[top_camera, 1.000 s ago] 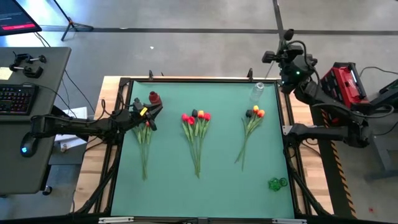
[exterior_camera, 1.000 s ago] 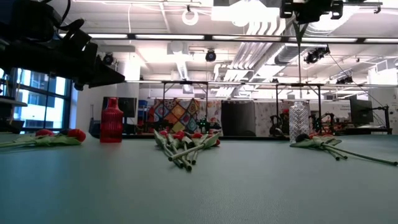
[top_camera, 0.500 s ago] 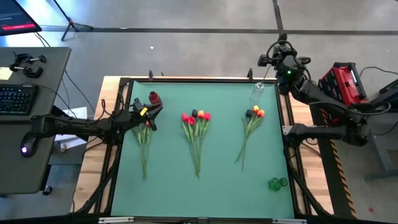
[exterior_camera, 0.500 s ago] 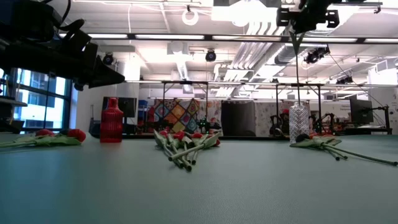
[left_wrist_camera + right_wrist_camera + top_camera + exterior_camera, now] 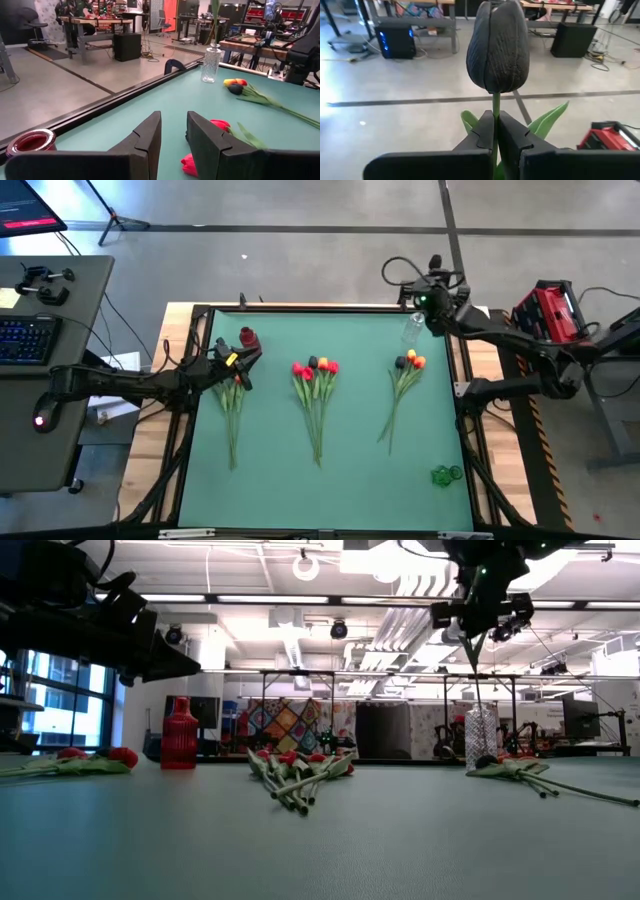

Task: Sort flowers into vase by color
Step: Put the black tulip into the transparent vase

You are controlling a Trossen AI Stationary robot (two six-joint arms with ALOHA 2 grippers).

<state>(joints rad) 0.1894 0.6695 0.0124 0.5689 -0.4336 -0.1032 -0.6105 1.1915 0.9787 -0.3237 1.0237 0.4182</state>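
Right gripper point(image 5: 495, 131) clamped on black tulip point(image 5: 497, 47) stem, above clear vase point(image 5: 414, 327), upper right. Left gripper point(image 5: 173, 131) narrowly parted, empty.

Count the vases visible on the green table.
2: a red ribbed vase at the far left corner, and a clear glass vase at the far right, beneath the right gripper; none seems hidden.

Workshop around our green table

We saw grey concrete floor point(image 5: 300, 250), a desk with keyboard point(image 5: 25, 340) at nine o'clock, bright ceiling strip lights point(image 5: 250, 598), windows point(image 5: 30, 700).
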